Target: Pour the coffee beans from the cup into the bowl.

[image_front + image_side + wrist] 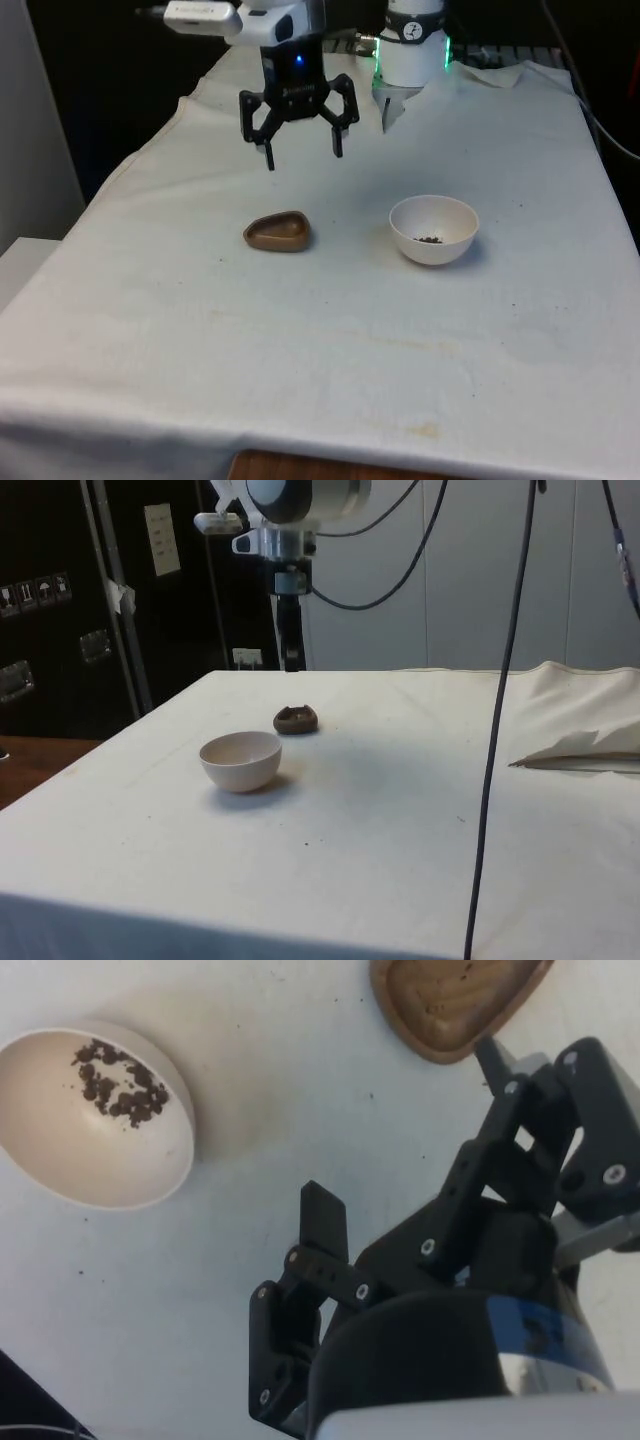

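table cloth [330, 340]: bare | white bowl [434, 228]: beans already inside, 3 o'clock of cup | brown cup [278, 231]: we judge it light, rigid, possibly empty; grip its rim | gripper [302, 152]: spread wide, empty, 12 o'clock above cup

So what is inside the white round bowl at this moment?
The white round bowl holds a small pile of dark coffee beans near its middle; the rest of the inside is bare. From the side view its near wall hides the beans.
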Tool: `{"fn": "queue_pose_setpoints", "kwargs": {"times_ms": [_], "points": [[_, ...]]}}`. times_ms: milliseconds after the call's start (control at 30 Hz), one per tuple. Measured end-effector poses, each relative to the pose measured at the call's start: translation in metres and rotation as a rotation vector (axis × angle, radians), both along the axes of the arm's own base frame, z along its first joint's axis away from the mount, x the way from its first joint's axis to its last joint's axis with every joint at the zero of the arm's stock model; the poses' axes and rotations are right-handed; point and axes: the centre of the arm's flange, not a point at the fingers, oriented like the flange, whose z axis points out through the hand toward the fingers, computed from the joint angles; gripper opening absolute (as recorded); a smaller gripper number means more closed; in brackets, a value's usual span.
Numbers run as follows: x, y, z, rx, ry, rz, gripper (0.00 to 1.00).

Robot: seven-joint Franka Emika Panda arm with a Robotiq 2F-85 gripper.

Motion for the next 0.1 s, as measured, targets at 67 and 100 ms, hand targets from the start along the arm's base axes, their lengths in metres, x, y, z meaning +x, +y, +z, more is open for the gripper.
{"fn": "queue_pose_setpoints", "kwargs": {"times_ms": [67, 100], "points": [[-0.001, 0.0006, 0.004, 0.005, 0.001, 0.0, 1.0], [-0.0011, 0.0007, 0.0039, 0.005, 0.002, 0.001, 1.0]]}}
